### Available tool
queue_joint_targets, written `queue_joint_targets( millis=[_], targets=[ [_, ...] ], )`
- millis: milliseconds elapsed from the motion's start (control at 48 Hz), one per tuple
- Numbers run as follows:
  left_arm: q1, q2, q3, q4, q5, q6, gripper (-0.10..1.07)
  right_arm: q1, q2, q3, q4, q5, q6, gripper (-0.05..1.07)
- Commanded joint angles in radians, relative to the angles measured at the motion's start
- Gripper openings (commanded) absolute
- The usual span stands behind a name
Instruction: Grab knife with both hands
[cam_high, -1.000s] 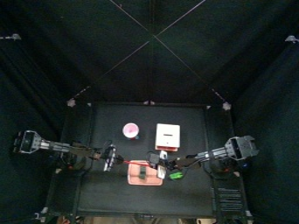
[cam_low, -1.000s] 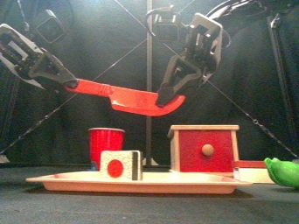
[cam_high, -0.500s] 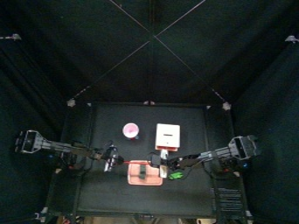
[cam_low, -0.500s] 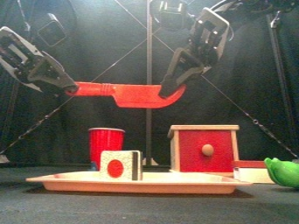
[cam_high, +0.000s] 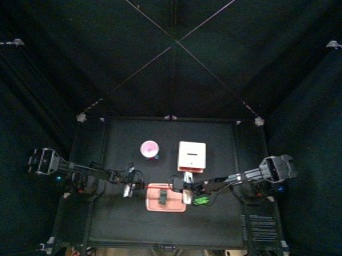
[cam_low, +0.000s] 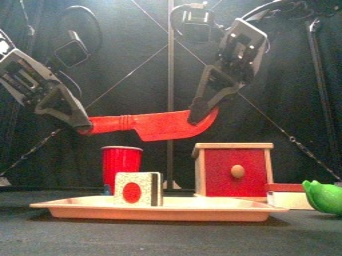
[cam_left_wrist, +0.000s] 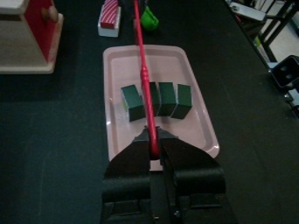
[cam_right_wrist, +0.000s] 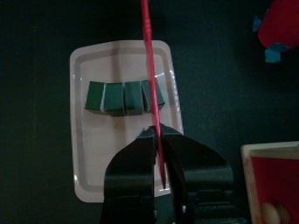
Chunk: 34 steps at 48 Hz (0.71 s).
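Jaws of both grippers pinch the knife (cam_low: 144, 123): left gripper (cam_low: 80, 122) at its 9 o'clock end, right gripper (cam_low: 203, 108) at 3 o'clock, above the tray (cam_low: 80, 207).

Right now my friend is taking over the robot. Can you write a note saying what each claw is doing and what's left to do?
Left gripper: shut on one end of the knife.
Right gripper: shut on the other end.
The knife hangs in the air between them, roughly level, above the pink tray. The tray holds some small blocks. The red cup and the red-and-white box stand behind it.
Done: both grippers have the knife.
Left: nothing to grab; just keep both grips steady.
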<state>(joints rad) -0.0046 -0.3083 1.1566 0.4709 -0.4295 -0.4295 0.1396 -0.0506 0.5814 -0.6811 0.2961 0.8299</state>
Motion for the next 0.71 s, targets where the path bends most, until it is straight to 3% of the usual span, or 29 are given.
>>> queue_joint_targets(
  millis=[0,229,688],
  targets=[
    [0.000,-0.034,-0.017,0.000,-0.002,0.002,0.33,-0.012,-0.011,-0.023,0.003,-0.021,0.000,0.41],
    [-0.005,-0.110,0.029,-0.014,-0.002,-0.002,0.33,-0.035,0.020,-0.034,-0.003,-0.071,-0.002,0.41],
    [-0.011,-0.106,0.038,-0.025,0.000,0.005,0.33,-0.041,0.032,-0.037,-0.002,-0.098,-0.002,0.41]
  ],
)
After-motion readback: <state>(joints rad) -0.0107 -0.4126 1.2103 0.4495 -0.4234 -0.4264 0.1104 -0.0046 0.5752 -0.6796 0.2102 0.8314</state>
